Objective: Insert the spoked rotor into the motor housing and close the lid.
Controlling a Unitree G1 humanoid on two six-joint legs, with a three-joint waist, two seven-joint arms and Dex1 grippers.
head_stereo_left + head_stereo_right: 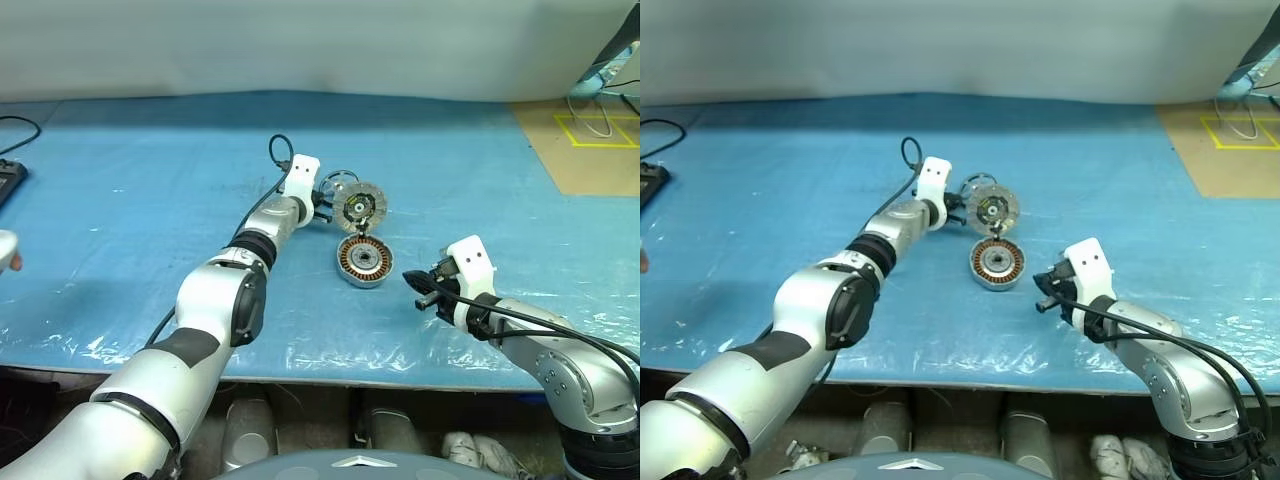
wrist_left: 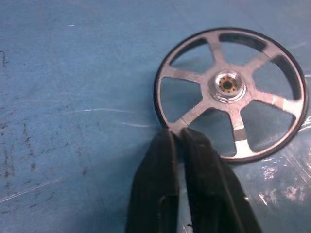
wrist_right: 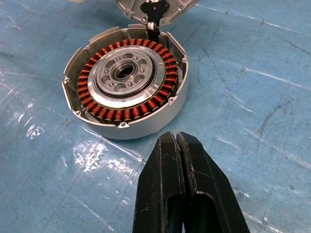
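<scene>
Left hand (image 2: 181,138) closing on the rim of the rotor (image 2: 232,92), about to pinch the dark edge at a spoke's foot, presumably so the wheel can be lifted flat. Rotor lying on the blue worktop (image 1: 150,200) at the far side, just left of the lid (image 1: 359,206). Lid tilted up just beyond the housing (image 1: 362,260), leaving the copper windings open for insertion. Right hand (image 3: 176,141) closed, holding nothing, parked near and right of the housing, likely ready to steady it.
</scene>
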